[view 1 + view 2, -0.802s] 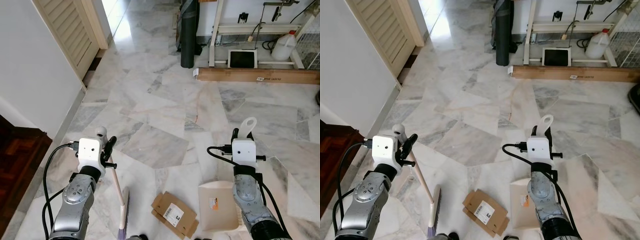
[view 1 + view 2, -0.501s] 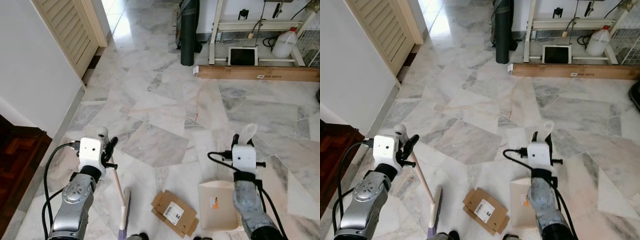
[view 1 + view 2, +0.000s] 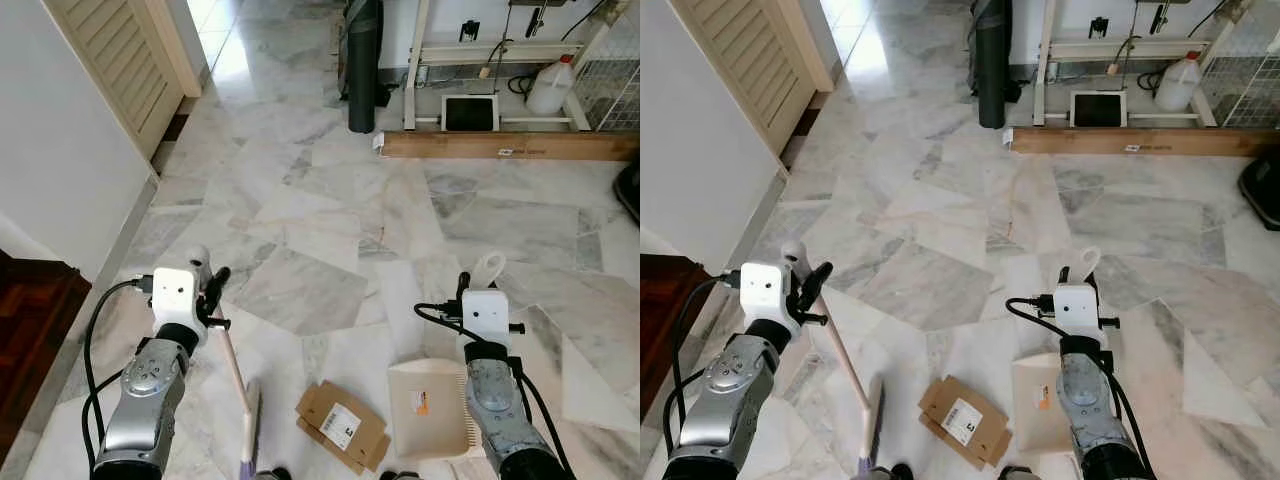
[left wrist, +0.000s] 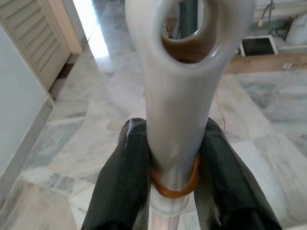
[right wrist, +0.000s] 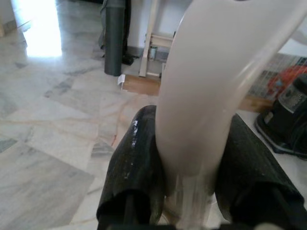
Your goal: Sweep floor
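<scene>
- My left gripper (image 4: 173, 158) clamps the broom (image 3: 243, 400) near its top, so its head reaches beside the cardboard (image 3: 343, 424).
- My right gripper (image 5: 188, 158) is closed around the dustpan (image 3: 425, 410) handle, keeping its pan flat to receive.

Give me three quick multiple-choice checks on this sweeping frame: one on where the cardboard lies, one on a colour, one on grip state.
1. Where is the flattened cardboard piece?
A. between the broom head and the dustpan
B. against the louvred door
C. inside the dustpan

2. What colour is the dustpan?
A. red
B. cream
C. black

3. What is the left gripper doing?
A. open above the floor
B. shut on the cardboard
C. shut on the broom handle

Answers: 1 A, it lies on the floor between the broom and the pan. 2 B, the tray is pale cream. 3 C, both black fingers press the handle.
</scene>
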You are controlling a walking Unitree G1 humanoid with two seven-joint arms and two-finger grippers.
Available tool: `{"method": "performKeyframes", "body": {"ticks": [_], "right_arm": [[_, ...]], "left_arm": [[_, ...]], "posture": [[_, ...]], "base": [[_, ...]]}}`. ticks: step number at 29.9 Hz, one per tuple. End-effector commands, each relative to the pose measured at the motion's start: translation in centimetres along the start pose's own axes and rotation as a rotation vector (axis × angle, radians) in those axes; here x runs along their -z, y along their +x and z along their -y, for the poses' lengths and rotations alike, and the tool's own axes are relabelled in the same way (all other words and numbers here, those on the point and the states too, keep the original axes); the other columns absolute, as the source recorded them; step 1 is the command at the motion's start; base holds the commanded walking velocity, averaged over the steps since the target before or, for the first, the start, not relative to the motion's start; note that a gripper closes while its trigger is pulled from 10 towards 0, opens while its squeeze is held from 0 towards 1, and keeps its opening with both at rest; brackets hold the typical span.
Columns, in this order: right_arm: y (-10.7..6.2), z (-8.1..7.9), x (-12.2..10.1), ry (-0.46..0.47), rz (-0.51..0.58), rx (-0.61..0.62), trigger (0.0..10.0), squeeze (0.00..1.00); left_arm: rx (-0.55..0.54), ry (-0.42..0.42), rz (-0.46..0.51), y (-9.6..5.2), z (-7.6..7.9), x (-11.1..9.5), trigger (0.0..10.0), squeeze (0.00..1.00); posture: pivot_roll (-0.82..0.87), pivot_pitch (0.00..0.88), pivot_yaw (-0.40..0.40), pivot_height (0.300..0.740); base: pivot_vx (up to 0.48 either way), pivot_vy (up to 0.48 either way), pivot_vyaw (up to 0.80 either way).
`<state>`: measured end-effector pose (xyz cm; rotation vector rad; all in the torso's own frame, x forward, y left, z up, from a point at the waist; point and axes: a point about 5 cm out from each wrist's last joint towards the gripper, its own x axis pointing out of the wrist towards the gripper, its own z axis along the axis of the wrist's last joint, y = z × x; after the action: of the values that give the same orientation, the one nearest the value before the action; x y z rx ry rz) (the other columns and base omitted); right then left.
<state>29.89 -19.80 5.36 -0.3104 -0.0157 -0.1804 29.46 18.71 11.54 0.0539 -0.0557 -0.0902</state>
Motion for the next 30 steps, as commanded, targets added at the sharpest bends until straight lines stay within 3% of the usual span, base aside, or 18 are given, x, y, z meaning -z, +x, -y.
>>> {"method": "performKeyframes", "body": {"ticks": [1,9,17,20,25,27,30], "right_arm": [[-2.5,-2.1,3.6,0.034,-0.224,-0.098,10.0,0.00],[-2.8,-2.6,3.6,0.055,-0.234,-0.164,10.0,0.00],[-3.3,-2.7,3.9,0.065,-0.249,-0.183,10.0,0.00],[-3.3,-2.7,3.7,0.068,-0.247,-0.188,10.0,0.00],[-2.9,-2.5,3.3,0.068,-0.238,-0.195,10.0,0.00],[-2.8,-2.4,3.2,0.068,-0.238,-0.196,10.0,0.00],[-2.7,-2.5,3.1,0.069,-0.239,-0.201,10.0,0.00]], "left_arm": [[-0.008,0.018,0.024,0.0,-0.1,-0.3,10.0,0.00],[0.049,0.105,0.011,-0.4,1.0,0.9,10.0,0.00],[0.125,0.109,-0.084,-0.8,1.4,3.1,10.0,0.00],[0.139,0.070,-0.127,-0.9,1.6,3.9,10.0,0.00],[0.157,-0.121,-0.201,-0.4,2.0,4.6,10.0,0.00],[0.159,-0.139,-0.213,-0.3,2.0,4.7,10.0,0.00],[0.140,-0.228,-0.213,0.3,1.9,4.5,10.0,0.00]], "posture": [[0.12,0.223,0.119,0.740],[0.10,0.229,0.110,0.740],[0.09,0.230,0.109,0.740],[0.08,0.231,0.108,0.740],[0.08,0.226,0.106,0.740],[0.08,0.225,0.106,0.740],[0.07,0.221,0.104,0.740]], "base": [[0.000,0.000,0.00],[0.000,0.000,0.00],[0.000,0.000,0.00],[0.000,0.000,0.00],[0.000,0.000,0.00],[0.000,0.000,0.00],[0.000,0.000,0.00]]}}
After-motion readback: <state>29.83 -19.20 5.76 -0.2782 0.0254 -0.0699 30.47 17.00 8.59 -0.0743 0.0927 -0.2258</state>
